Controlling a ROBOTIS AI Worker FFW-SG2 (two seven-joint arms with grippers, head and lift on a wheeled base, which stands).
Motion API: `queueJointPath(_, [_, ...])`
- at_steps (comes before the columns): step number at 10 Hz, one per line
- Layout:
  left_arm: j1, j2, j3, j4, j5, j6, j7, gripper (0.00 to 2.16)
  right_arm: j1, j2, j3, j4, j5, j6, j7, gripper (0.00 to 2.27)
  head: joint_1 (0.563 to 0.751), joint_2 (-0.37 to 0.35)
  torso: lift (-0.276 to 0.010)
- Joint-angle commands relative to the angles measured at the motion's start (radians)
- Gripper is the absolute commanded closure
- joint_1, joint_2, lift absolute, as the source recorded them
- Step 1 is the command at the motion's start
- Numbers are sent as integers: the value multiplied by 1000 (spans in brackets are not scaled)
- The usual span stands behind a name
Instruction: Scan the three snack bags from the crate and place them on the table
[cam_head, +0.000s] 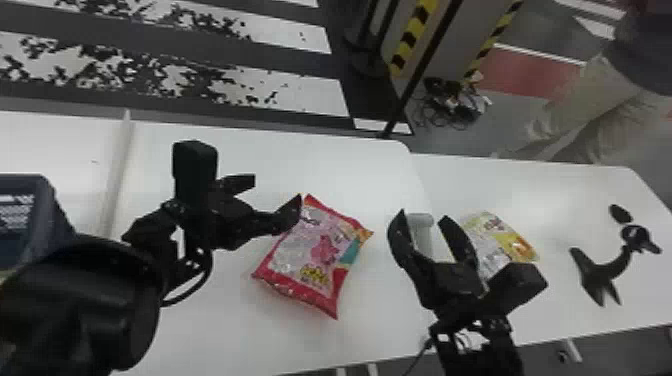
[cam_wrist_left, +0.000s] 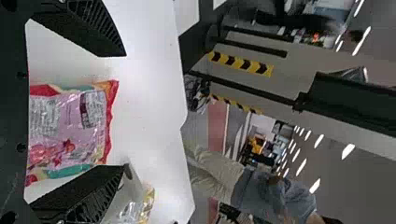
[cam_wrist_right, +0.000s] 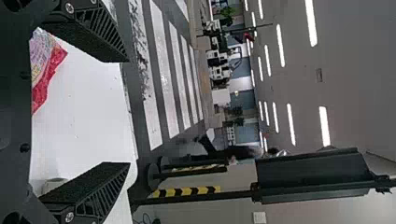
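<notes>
The red and pink snack bag (cam_head: 315, 250) lies flat on the white table (cam_head: 200, 325). Up and left of it, in the head view, is my left gripper (cam_head: 274, 192), open, one finger near the bag's upper corner. My right gripper (cam_head: 424, 217) is open to the bag's right, not touching it. A yellow snack bag (cam_head: 517, 240) lies partly behind the right gripper. In the left wrist view, the pink bag (cam_wrist_left: 70, 126) shows between the fingers of the left gripper (cam_wrist_left: 125, 111). The right wrist view has the right gripper (cam_wrist_right: 128, 113) and the pink bag's edge (cam_wrist_right: 44, 91).
A pale cylinder (cam_head: 423, 232) is seen between the right fingers, beyond them. Dark curved objects (cam_head: 607, 270) lie at the table's right. A dark blue crate (cam_head: 50, 215) stands at the left edge, and a raised strip (cam_head: 117, 175) crosses the table near it.
</notes>
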Motion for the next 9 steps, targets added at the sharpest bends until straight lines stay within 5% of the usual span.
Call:
queueJointPath(1, [65, -3, 31, -144, -66, 52, 88, 16, 2, 5, 12, -20, -5, 44, 25, 117, 695, -350, -62])
queueJointPath(2, [116, -3, 67, -244, -79, 79, 131, 16, 4, 13, 17, -39, -11, 100, 53, 211, 695, -350, -62])
queueJointPath(4, [231, -3, 169, -389, -42, 82, 131, 16, 10, 22, 26, -69, -12, 189, 87, 670, 695, -350, -62])
queueJointPath(6, [286, -3, 228, -448, -33, 82, 131, 16, 20, 31, 34, -122, -16, 317, 133, 1737, 695, -285, -62])
queueJointPath(7, [302, -3, 248, -460, -20, 79, 125, 16, 28, 33, 34, -151, -29, 400, 159, 2064, 695, -245, -62])
queueJointPath(9, [308, -3, 257, -468, -19, 79, 125, 16, 37, 40, 37, -192, -59, 517, 208, 2233, 695, -195, -62])
